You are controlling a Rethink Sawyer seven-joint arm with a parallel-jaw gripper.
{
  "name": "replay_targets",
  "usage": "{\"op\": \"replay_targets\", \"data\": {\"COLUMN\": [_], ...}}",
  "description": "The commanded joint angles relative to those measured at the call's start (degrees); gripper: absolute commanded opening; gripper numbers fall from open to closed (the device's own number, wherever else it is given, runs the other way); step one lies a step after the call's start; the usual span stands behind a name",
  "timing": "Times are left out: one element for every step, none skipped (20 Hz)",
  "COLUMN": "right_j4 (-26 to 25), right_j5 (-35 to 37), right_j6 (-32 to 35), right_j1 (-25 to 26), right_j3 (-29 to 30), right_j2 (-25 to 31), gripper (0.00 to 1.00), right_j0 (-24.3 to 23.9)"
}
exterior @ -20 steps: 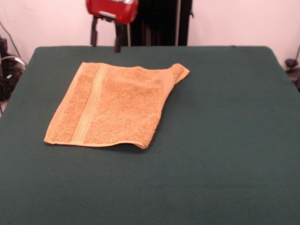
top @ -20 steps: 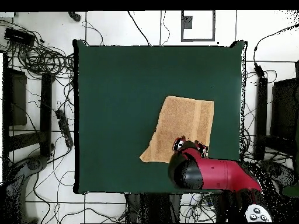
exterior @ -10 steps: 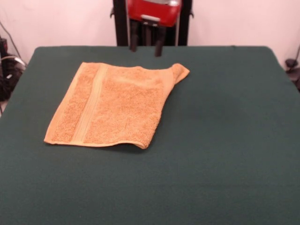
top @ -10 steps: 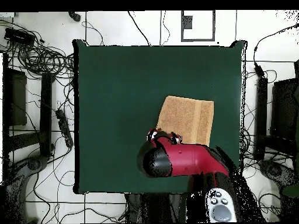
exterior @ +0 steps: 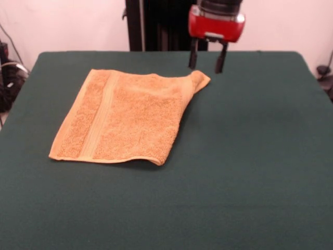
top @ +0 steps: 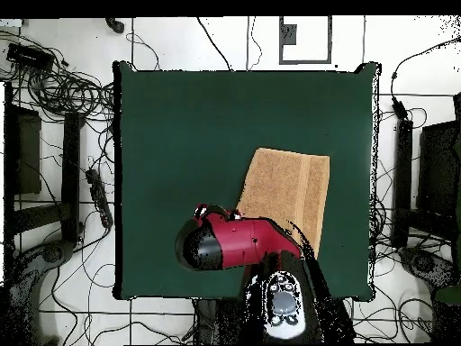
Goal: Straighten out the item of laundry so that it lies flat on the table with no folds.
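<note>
Just below and to one side of the hand (exterior: 206,61), whose fingers hang spread and empty, sits the terry towel's (exterior: 125,117) raised, folded-over corner, probably the fold it means to pull out. That towel lies doubled on the green surface (exterior: 250,156), one woven band showing. Beyond the corner, away from the towel, bare cloth leaves wide room for dragging the layer open

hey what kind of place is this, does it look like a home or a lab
Most likely a robotics lab, not a home: a red robot arm hangs over a green table holding only a towel, and the overhead view shows cables strewn across the floor.
</note>
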Motion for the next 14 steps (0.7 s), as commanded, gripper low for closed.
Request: {"op": "replay_targets", "data": {"right_j4": [3.9, 4.1, 4.1, 4.2, 4.2, 4.3, 4.2, 4.2, 3.9, 3.9, 3.8, 3.8, 3.7, 3.7], "right_j5": [-6.5, -7.0, -7.9, -8.3, -9.1, -9.9, -10.9, -11.0, -11.8, -11.9, -12.3, -12.9, -13.1, -13.4], "right_j6": [11.7, 11.3, 10.8, 10.5, 10.3, 10.2, 10.0, 9.5, 9.0, 8.6, 8.3, 8.1, 7.9, 7.8], "right_j1": [13.0, 13.9, 14.8, 15.6, 16.5, 17.5, 18.5, 18.9, 19.8, 20.1, 20.6, 21.4, 21.9, 22.3], "right_j3": [-1.9, -2.1, -2.4, -2.7, -3.2, -3.7, -4.5, -4.7, -5.4, -5.6, -5.9, -6.3, -6.6, -6.8], "right_j2": [1.0, 1.3, 1.6, 1.8, 1.8, 1.8, 1.4, 2.0, 2.1, 2.5, 2.7, 2.8, 2.9, 2.9], "gripper": [1.00, 1.00, 1.00, 1.00, 1.00, 1.00, 1.00, 1.00, 1.00, 1.00, 1.00, 1.00, 1.00, 1.00], "right_j0": [1.3, 1.0, 0.7, 0.3, 0.1, -0.1, -0.1, -1.0, -1.4, -2.0, -2.4, -2.8, -3.1, -3.3]}}
